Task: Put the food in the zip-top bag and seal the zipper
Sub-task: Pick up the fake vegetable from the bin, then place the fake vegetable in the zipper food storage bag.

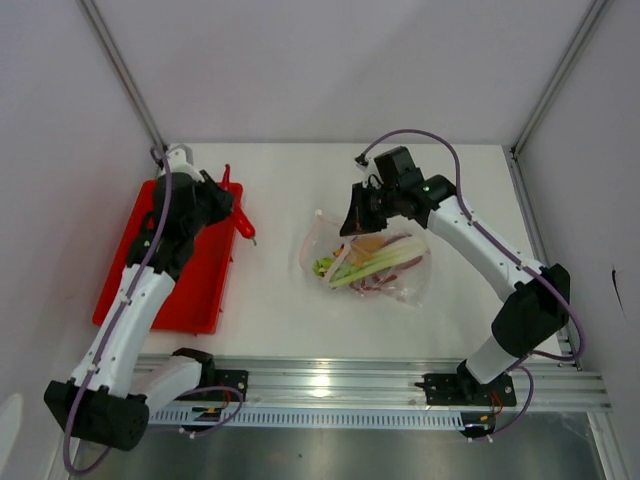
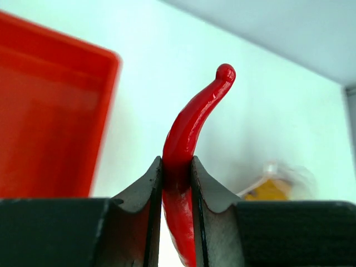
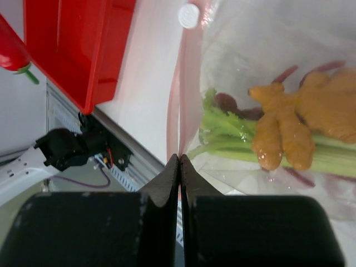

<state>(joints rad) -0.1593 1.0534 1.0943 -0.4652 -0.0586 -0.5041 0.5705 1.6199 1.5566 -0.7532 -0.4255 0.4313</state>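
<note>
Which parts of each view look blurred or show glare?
Left wrist: red chili sharp, red tray and zip-top bag blurred. Right wrist: glare on the bag's plastic. Top external: bright reflection on the metal rail.

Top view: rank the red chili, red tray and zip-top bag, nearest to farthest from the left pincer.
1. red chili, clamped in the left pincer.
2. red tray, right beside it, leftward.
3. zip-top bag, farther right, mid-table.

Your white table [image 1: 280,295] carries two things: a red tray [image 1: 205,288] at left, and a clear zip-top bag [image 1: 312,258] mid-table.
</note>
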